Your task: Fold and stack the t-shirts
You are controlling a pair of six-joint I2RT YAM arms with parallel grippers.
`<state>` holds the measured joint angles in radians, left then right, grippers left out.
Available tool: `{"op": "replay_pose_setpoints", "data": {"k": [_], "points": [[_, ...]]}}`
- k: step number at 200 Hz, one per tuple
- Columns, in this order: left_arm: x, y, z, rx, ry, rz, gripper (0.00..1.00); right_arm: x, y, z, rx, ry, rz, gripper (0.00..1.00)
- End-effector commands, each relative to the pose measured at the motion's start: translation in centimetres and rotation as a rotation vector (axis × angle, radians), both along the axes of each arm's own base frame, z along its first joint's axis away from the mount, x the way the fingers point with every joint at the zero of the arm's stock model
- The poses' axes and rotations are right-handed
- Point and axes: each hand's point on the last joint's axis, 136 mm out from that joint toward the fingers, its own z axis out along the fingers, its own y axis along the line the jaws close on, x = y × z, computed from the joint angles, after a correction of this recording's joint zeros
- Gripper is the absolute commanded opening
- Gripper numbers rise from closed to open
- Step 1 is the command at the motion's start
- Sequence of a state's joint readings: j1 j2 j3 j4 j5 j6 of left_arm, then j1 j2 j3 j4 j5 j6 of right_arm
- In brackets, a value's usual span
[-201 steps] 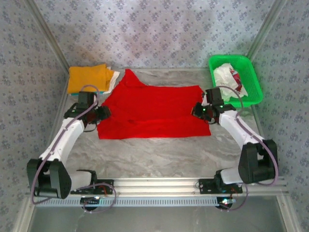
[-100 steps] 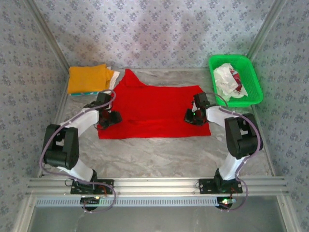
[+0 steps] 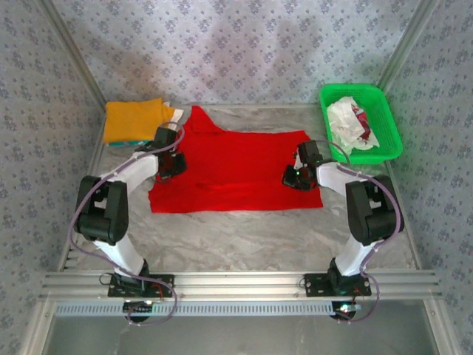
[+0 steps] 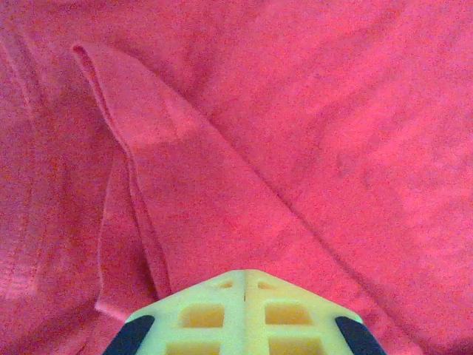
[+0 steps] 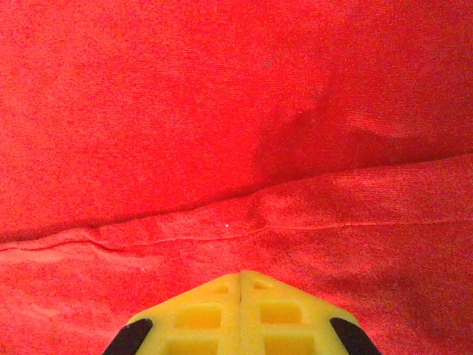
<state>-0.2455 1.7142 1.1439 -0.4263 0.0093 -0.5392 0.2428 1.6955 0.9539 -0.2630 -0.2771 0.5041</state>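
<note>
The red t-shirt (image 3: 236, 166) lies spread flat across the middle of the table. My left gripper (image 3: 171, 163) hovers a little above its left part. In the left wrist view its jaws are shut above the foot of a long raised fold (image 4: 170, 170) of red cloth. My right gripper (image 3: 295, 177) rests on the shirt's right part, jaws shut on the red cloth just behind a stitched hem (image 5: 222, 229). An orange-yellow t-shirt (image 3: 133, 118) lies folded at the back left on top of teal and white ones (image 3: 174, 117). A white t-shirt with red marks (image 3: 347, 122) sits crumpled in the basket.
A green mesh basket (image 3: 388, 133) stands at the back right corner. Patterned walls close in the table on the left, back and right. Bare marbled tabletop (image 3: 236, 237) runs between the shirt and the arm bases.
Both arms swung in from the shirt's outer edges over the cloth. The left gripper then slid towards the back and went from open to shut above the fold. The right stayed shut.
</note>
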Motion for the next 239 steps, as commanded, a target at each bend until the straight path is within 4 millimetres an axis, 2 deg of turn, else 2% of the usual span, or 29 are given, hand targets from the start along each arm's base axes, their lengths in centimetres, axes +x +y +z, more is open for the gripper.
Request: {"op": "replay_pose_setpoints", "data": {"k": [1,6,11,15,33,46,57,92,106,123,138,154,176,209,239], "points": [[-0.1,0.2,0.6,0.045,0.014,-0.009,0.0,-0.5,-0.1,0.9,0.006,-0.008,0.006,0.0],[-0.5,0.5,0.6,0.052,0.017,-0.001,0.05,-0.6,-0.2,1.0,0.005,-0.009,0.006,0.0],[-1.0,0.7,0.6,0.055,0.018,0.008,0.17,-0.6,-0.3,1.1,0.001,-0.01,0.006,0.0],[-1.3,0.9,0.6,0.054,0.016,0.014,0.23,-0.6,-0.3,1.3,0.001,-0.014,0.005,0.0],[-2.5,1.4,0.7,0.052,0.003,0.034,0.38,-0.7,-0.4,1.4,-0.001,-0.017,0.007,0.0],[-2.9,1.6,0.8,0.055,0.006,0.044,0.43,-0.6,-0.4,1.4,0.002,-0.019,0.008,0.0],[-2.9,1.6,0.6,0.054,-0.001,0.049,0.52,-0.5,-0.2,1.3,0.006,-0.017,0.01,0.0],[-2.2,1.3,-1.5,0.047,0.033,0.041,0.53,-0.6,-0.2,0.4,0.005,0.0,0.012,0.0],[-1.8,1.0,-2.0,0.038,0.034,0.034,0.52,-0.6,-0.3,0.3,0.007,0.0,0.009,0.0],[-1.4,0.7,-2.2,0.039,0.028,0.026,0.43,-0.7,-0.3,0.2,0.007,0.003,0.009,0.0],[-1.1,0.6,-2.3,0.037,0.025,0.024,0.42,-0.7,-0.2,0.1,0.01,0.006,0.011,0.0],[-0.9,0.4,-2.4,0.037,0.028,0.021,0.33,-0.7,-0.2,0.3,0.014,-0.002,0.008,0.0],[-0.7,0.3,-2.1,0.037,0.019,0.017,0.15,-0.6,-0.2,0.4,0.013,-0.005,0.012,0.0],[-0.4,-0.1,-1.5,0.035,0.01,0.011,0.0,-0.6,-0.1,0.7,0.017,-0.009,0.012,0.0],[0.3,-0.3,-0.9,0.038,-0.002,0.006,0.0,-0.6,-0.2,0.6,0.016,-0.007,0.009,0.0]]}}
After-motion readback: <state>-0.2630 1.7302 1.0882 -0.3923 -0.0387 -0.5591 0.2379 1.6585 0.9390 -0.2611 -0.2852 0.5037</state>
